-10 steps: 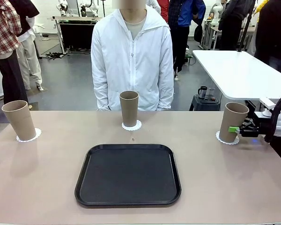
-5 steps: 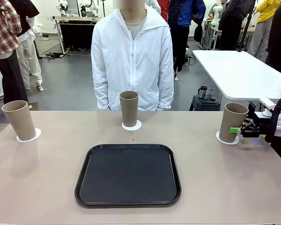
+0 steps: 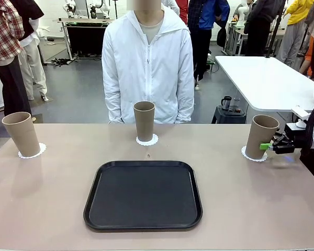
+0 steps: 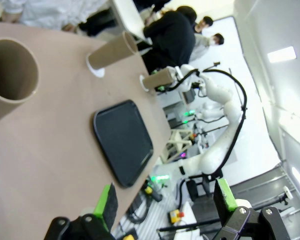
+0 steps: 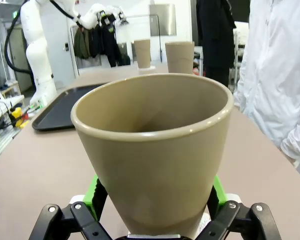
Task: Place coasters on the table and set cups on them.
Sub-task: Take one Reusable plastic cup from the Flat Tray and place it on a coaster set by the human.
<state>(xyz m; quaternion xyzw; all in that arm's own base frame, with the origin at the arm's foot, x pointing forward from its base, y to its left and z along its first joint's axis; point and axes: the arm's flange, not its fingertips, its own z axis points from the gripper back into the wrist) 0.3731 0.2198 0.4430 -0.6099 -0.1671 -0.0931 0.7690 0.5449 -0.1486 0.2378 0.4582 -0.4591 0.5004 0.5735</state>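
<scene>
I can't read any words, numbers or signs here. The cups, the tray and the table look plain to me, and anything farther back in the room is too small and blurry.

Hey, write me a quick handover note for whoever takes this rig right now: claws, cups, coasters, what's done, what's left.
Right claw: open, fingers either side of the right cup, low on it.
Left claw: open, empty, off to the left.
Cups: left cup, middle cup and right cup each stand on a coaster on the table.
Tray: empty.
Left: back the right claw away.
</scene>
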